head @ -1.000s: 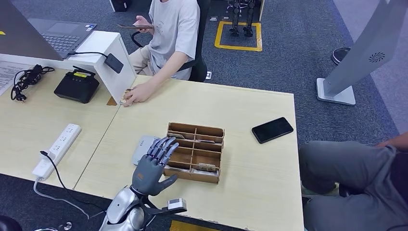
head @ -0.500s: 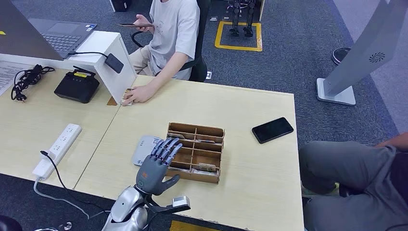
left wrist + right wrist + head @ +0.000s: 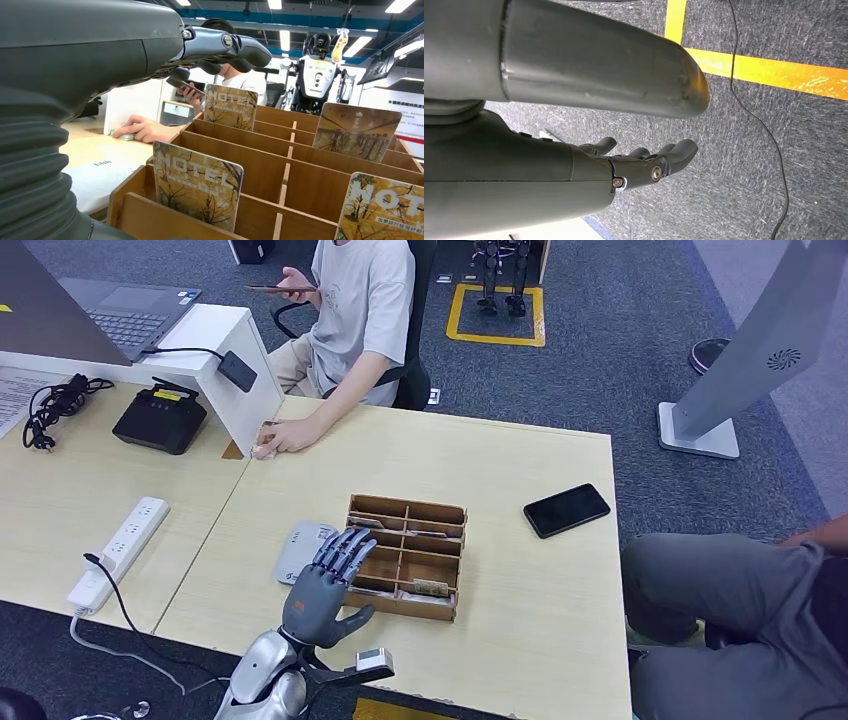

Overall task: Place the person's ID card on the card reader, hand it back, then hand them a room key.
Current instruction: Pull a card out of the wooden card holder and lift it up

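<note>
My left hand point(image 3: 325, 585) hovers open, fingers spread, over the left edge of the wooden compartment box point(image 3: 440, 513), holding nothing. The box holds several hotel key cards point(image 3: 198, 184) standing in its slots. A grey-white card reader point(image 3: 297, 545) lies flat just left of the box, partly under my fingers. Across the desk a seated person rests a hand point(image 3: 282, 437) on the table over a small card-like thing, and holds a phone in the other hand. My right hand point(image 3: 644, 160) hangs over the carpet floor, fingers loosely apart and holding nothing.
A black phone point(image 3: 566, 509) lies at the right of the desk. A white power strip point(image 3: 118, 552), a black device point(image 3: 160, 418) and a laptop point(image 3: 125, 312) are on the left desk. Another person's legs point(image 3: 730, 610) are at the right.
My left hand has shifted slightly right and toward me over the box's left edge. The person's hand on the table has barely moved.
</note>
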Controlling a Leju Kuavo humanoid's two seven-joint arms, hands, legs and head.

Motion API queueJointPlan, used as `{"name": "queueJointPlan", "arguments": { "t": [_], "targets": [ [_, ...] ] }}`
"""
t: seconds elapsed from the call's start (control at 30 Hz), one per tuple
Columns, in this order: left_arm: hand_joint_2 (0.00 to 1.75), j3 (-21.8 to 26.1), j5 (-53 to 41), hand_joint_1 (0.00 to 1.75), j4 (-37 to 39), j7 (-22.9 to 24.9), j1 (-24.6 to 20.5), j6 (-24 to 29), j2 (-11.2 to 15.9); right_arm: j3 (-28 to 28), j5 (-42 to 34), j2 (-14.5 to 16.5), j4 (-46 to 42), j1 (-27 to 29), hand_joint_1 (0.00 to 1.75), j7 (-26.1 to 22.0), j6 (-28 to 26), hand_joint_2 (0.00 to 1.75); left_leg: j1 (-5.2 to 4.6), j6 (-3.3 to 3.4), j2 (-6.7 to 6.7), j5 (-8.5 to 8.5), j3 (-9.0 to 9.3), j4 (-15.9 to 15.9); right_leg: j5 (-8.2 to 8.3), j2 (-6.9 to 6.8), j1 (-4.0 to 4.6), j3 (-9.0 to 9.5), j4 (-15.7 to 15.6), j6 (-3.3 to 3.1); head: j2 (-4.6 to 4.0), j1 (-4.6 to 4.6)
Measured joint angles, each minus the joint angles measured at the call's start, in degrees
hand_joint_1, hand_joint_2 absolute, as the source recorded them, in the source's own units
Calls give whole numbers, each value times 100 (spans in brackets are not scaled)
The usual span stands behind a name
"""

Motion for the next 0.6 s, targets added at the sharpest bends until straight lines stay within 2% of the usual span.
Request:
{"name": "queueJointPlan", "arguments": {
  "t": [0.3, 0.6],
  "targets": [
    [175, 0, -224, 0, 36, 234, -4, 0, 31, -1, 1, 0, 0, 0, 0, 17, 0, 0, 0, 0, 0, 0, 1, 0, 0, 0, 0, 0, 0, 0, 0, 0],
    [175, 0, -114, 0, 80, 204, -15, 0, 63, -32, 16, 0, 0, -1, 0, 6, 2, 0, 0, 0, 0, 0, 1, 0, 0, 0, 0, 0, 0, 0, 0, 0]
  ]
}}
